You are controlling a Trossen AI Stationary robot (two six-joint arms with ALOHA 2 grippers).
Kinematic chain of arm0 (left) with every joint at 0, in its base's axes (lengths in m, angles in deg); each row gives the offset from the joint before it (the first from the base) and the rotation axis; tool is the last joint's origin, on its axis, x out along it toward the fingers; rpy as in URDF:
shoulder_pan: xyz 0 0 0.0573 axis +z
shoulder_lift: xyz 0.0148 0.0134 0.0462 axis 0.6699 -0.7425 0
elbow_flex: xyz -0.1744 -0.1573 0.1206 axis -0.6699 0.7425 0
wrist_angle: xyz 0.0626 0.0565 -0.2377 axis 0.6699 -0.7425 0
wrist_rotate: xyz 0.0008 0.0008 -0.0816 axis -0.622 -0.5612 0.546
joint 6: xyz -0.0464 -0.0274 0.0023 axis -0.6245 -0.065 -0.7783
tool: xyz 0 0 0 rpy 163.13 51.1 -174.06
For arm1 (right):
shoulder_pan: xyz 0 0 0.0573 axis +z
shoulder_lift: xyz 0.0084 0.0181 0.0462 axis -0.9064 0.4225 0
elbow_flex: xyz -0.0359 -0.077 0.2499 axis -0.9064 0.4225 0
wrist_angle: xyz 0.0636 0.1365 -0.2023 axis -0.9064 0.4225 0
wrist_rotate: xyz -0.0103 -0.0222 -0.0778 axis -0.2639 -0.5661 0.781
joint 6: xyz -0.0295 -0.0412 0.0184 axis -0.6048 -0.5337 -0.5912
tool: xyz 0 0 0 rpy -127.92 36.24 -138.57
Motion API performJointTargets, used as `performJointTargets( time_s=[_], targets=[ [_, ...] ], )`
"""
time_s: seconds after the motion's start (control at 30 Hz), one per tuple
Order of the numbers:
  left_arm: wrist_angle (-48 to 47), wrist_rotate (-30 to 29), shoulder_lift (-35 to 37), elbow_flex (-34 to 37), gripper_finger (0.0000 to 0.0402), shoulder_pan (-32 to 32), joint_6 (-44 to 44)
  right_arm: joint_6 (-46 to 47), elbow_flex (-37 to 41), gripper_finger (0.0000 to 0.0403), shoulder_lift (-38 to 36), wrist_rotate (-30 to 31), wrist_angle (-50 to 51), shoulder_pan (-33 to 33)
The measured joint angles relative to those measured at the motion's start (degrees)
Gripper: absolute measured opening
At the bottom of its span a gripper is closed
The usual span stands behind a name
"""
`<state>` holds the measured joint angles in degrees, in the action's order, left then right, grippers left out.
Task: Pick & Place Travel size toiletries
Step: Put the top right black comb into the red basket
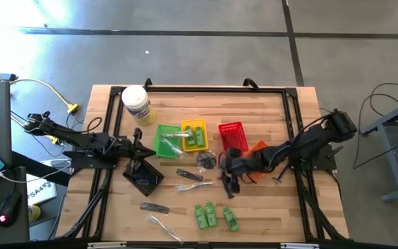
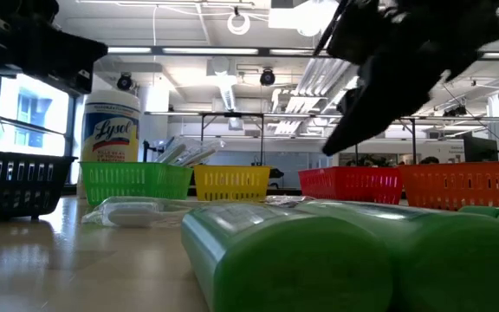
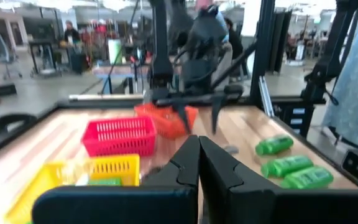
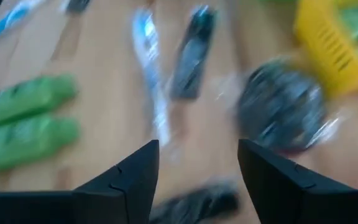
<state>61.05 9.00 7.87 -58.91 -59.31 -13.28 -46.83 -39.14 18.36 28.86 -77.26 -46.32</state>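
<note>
The toiletries lie spread over the wooden table: three green tubes (image 1: 213, 215) near the front edge, a black razor-like stick (image 1: 188, 174), a clear-wrapped stick (image 1: 193, 185) and a dark round wrapped piece (image 1: 206, 160) at the middle. My right gripper (image 1: 228, 187) hangs open above the table, right of these, tipped down. In the right wrist view its fingers (image 4: 197, 168) stand apart over bare wood, with the round piece (image 4: 281, 112) and the razor stick (image 4: 194, 50) beyond them. A blurred dark thing (image 4: 197, 202) lies below the gap. My left gripper (image 3: 199, 162) waits shut at the table's left, pointing level.
Green (image 1: 166, 140), yellow (image 1: 194, 135), red (image 1: 231, 135) and orange (image 1: 256, 149) baskets stand in a row behind the middle. The green and yellow ones hold items. A black basket (image 1: 144, 178) sits under my left gripper. A white jar (image 1: 135, 104) stands at the far left. People show in the room beyond.
</note>
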Motion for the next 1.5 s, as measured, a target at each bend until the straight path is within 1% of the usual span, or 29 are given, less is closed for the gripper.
performJointTargets(
  time_s=[0.1, 0.2, 0.27, 0.33, 0.4, 0.57, 0.7, 0.8, 0.87, 0.93, 1.03, 1.13, 1.37, 1.5],
  targets=[
    [-2.55, 0.0, -0.01, 0.0, 0.0, 0.0, -2.05, 5.89, -4.21, 0.0201, 0.0, 0.15, 9.78, 3.87],
    [-3.74, -0.01, -0.02, 0.0, 0.0, 0.0, -2.74, 14.44, -9.17, 0.0196, 0.0, 0.11, 19.99, 6.84],
    [-3.49, -0.01, -0.02, 0.0, 0.0, 0.0, -2.74, 20.14, -11.57, 0.0196, 0.56, 0.18, 24.58, 7.8],
    [-2.62, 0.0, -0.01, 0.0, 0.0, 0.0, -2.74, 25.42, -12.91, 0.0197, 0.96, 0.1, 26.97, 7.79],
    [-2.04, -0.01, 0.0, 0.0, 0.0, 0.0, -2.55, 27.24, -13.21, 0.0196, 0.95, -0.65, 26.45, 7.49],
    [-2.1, -0.01, 0.02, 0.0, 0.0, 0.0, -2.33, 26.84, -13.27, 0.0182, 0.92, -2.95, 25.91, 7.21],
    [-1.33, 0.0, 0.0, 0.0, 0.0, 0.0, -1.45, 29.58, -13.28, 0.0178, 1.82, -3.43, 24.97, 6.39],
    [-0.6, -0.01, 0.0, 0.0, 0.0, 0.0, -0.79, 31.89, -13.29, 0.0192, 4.15, -6.52, 23.18, 5.11],
    [-0.48, -0.01, 0.0, 0.0, 0.0, 0.0, -0.64, 32.69, -14.51, 0.0207, 7.08, -8.73, 22.23, 4.4],
    [-0.39, 0.01, -0.03, 0.0, 0.0, 0.0, 0.17, 32.78, -16.06, 0.0224, 9.51, -9.58, 24.95, 4.27],
    [-0.55, 0.02, -0.04, 0.0, 0.0, 0.0, 0.28, 33.22, -18.3, 0.0247, 11.72, -8.08, 29.12, 4.11],
    [-0.99, 0.02, -0.04, 0.0, 0.0, 0.0, 0.25, 34.47, -19.31, 0.0263, 12.09, -6.52, 31.4, 3.69],
    [-1.36, 0.21, -0.04, 0.0, 0.0, 0.0, 0.12, 35.69, -19.45, 0.027, 12.29, -7.23, 33.57, 3.29],
    [-1.36, 0.21, -0.04, 0.0, 0.0, 0.0, 0.23, 35.78, -19.45, 0.027, 13.68, -7.45, 32.73, 3.28]
  ],
)
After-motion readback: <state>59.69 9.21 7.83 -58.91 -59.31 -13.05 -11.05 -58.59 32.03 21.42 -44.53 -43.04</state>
